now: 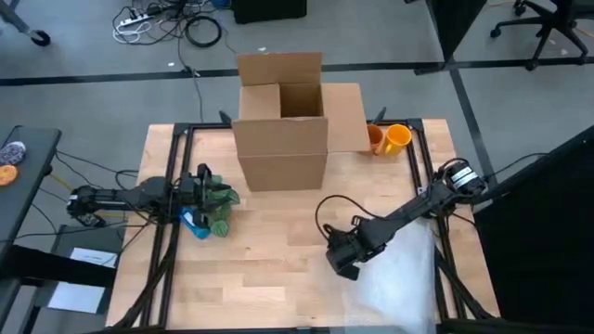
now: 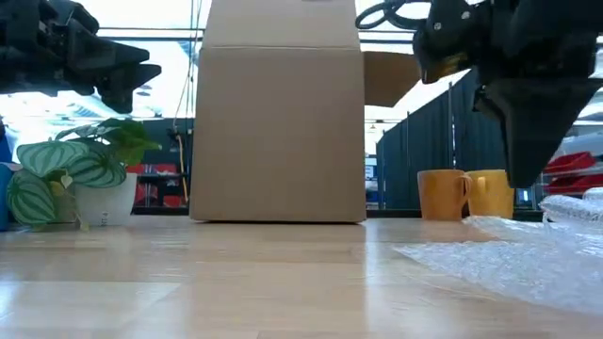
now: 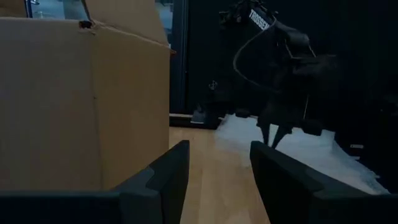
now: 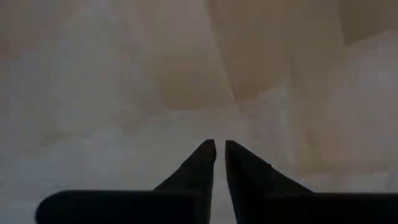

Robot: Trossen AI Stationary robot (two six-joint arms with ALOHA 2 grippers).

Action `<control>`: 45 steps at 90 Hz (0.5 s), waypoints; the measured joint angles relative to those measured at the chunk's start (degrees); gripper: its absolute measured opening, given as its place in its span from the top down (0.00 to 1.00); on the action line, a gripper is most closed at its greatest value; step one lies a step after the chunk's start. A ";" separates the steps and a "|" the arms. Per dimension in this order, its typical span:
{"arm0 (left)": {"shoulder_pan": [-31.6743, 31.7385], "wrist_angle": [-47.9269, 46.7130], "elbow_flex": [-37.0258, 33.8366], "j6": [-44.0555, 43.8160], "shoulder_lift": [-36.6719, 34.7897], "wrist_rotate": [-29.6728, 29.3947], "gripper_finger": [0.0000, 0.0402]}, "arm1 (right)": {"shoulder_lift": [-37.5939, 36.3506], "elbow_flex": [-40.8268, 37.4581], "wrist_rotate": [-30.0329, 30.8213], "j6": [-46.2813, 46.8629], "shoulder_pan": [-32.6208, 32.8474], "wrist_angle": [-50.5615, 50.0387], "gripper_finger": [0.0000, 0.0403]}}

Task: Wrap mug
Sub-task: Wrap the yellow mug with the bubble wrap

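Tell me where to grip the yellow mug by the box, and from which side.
Grip the yellow mug by its rim and wall from above. It stands upright against the orange mug, which blocks its box-facing side. The side towards the table's edge is free, and the right gripper, now low over the bubble wrap, is probably the nearer one.

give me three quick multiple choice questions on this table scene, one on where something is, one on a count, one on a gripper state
1. Where do the mugs stand?
A. inside the cardboard box
B. beside the cardboard box, at the table's far right
C. on the bubble wrap

2. How many mugs show?
A. one
B. two
C. four

3. How are the left gripper's fingers?
A. open and empty
B. shut on a mug
C. shut on the plant

Answers:
1 B, the high view shows them beside the box.
2 B, the low view shows an orange and a yellow one.
3 A, the left wrist view shows a wide empty gap.
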 joint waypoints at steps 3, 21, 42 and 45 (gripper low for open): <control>0.00 -0.04 0.00 0.00 0.00 0.00 0.61 | 0.00 0.00 0.00 -0.52 -0.26 0.10 0.89; -0.01 0.01 0.00 0.01 0.00 0.02 0.61 | 0.02 -0.79 -0.33 -1.52 -1.20 1.70 0.74; 0.00 -0.02 0.00 0.01 0.00 0.02 0.61 | 0.02 -7.75 -3.25 0.05 -1.87 12.86 0.65; -0.02 0.00 0.00 0.01 0.00 0.03 0.61 | 0.02 -8.94 -3.14 0.53 -1.86 14.03 0.65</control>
